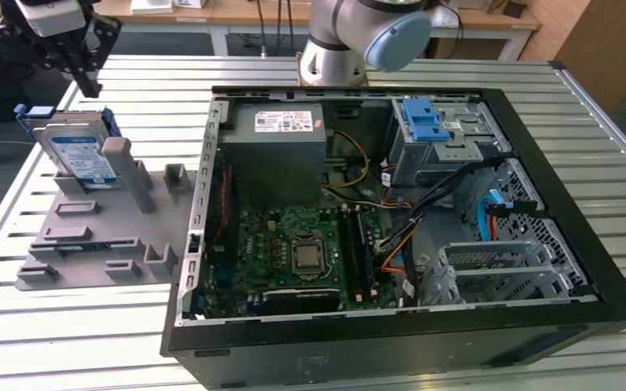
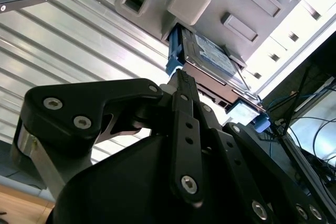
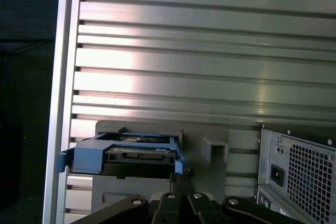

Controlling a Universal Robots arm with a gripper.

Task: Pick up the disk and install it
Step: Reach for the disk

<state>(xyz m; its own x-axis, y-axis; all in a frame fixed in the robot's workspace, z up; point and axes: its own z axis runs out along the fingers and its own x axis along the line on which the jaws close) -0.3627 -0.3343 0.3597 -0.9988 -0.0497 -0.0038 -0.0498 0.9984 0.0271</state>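
The blue-framed disk (image 3: 131,153) stands in a grey holder (image 3: 212,134) on the slatted tabletop (image 3: 199,77), at ten o'clock of the closed claw (image 3: 179,178).

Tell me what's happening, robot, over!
Hand close above disk, contact unclear. Disk upright in grey holder, not yet installed. Nothing between hand and disk. Computer case open alongside.

Exterior view: even, diffuse room light, with soft shadow inside the computer case (image 1: 531,204). First wrist view: bright glare bands on the table slats (image 3: 184,85) ahead of the gripper (image 3: 178,178), whose body is dark. Second wrist view: blown-out white patch beyond the disk (image 2: 210,56).
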